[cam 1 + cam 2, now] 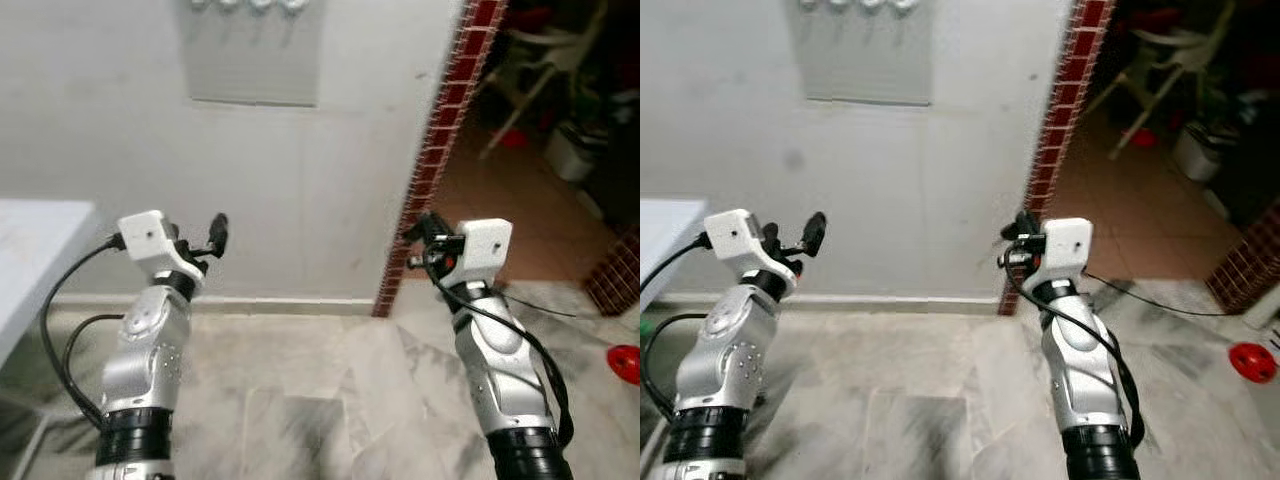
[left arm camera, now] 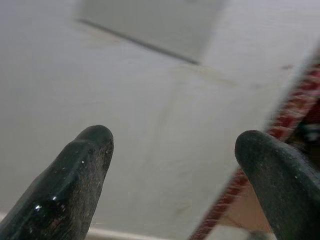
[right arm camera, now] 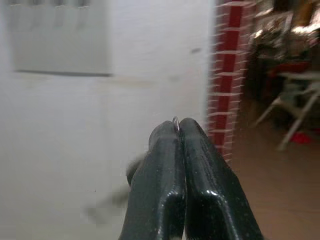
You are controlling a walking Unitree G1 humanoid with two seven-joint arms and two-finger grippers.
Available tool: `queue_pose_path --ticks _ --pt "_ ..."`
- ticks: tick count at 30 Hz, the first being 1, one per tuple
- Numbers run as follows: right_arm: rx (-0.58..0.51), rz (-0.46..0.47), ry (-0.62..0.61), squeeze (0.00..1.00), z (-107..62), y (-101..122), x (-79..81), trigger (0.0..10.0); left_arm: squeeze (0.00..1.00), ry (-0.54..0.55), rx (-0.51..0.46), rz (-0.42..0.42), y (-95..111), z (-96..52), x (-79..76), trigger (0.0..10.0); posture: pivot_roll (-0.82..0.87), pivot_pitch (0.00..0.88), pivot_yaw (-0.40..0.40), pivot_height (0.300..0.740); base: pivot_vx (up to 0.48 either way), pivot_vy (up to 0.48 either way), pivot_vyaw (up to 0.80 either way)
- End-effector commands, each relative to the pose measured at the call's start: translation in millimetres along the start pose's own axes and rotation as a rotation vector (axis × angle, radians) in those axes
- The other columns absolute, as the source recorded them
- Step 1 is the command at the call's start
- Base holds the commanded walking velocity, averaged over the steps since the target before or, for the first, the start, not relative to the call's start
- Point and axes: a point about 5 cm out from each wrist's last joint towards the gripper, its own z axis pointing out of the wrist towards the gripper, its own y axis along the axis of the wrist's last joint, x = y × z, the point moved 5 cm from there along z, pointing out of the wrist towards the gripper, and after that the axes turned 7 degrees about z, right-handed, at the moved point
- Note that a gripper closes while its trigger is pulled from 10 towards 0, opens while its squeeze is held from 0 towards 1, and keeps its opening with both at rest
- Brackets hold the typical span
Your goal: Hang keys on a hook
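Observation:
A grey hook panel (image 1: 254, 52) hangs high on the white wall ahead, with a row of pale hooks (image 1: 246, 5) along its top edge. My right gripper (image 3: 178, 125) is raised at chest height, below and to the right of the panel, near the brick pillar. It is shut, and a thin silver key ring (image 3: 175, 119) peeks out at its tips. A blurred dark shape beside the fingers cannot be made out. My left gripper (image 1: 213, 243) is held up under the panel's left side, open and empty, its fingers (image 2: 85, 165) spread wide.
A red brick pillar (image 1: 442, 150) ends the wall on the right. Beyond it a room holds a folding chair (image 1: 540, 60) and a white bucket (image 1: 570, 150). A red object (image 1: 625, 362) lies on the floor. A white table edge (image 1: 40, 235) juts in at left.

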Motion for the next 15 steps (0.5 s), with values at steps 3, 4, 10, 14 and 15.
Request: queue_pose_path --ticks 3,4,10,14,15 --pt "-0.018 0.001 -0.018 0.0 -1.9 5.3 -6.3 10.0 0.0 -0.017 0.006 0.005 -1.5 1.7 -6.2 10.0 0.03 0.0 -0.012 0.732 0.48 0.0 0.0" --pt "-0.018 0.002 -0.019 0.0 -2.0 5.3 -6.6 10.0 0.0 -0.017 0.006 0.004 -1.5 1.9 -6.3 10.0 0.03 0.0 -0.012 0.732 0.48 0.0 0.0" --pt "-0.016 0.001 -0.019 0.0 -2.9 5.4 -8.2 10.0 0.0 -0.016 0.006 -0.002 -2.6 1.4 -6.9 10.0 0.03 0.0 -0.018 0.732 0.48 0.0 0.0" --pt "-0.014 0.0 -0.015 0.0 -3.1 5.3 -8.2 10.0 0.0 -0.015 0.007 -0.004 -3.6 1.1 -7.5 10.0 0.03 0.0 -0.021 0.732 0.474 0.0 0.0" --pt "-0.014 0.0 -0.015 0.0 -3.1 5.3 -8.2 10.0 0.0 -0.015 0.007 -0.004 -3.6 1.1 -7.5 10.0 0.03 0.0 -0.021 0.732 0.472 0.0 0.0"
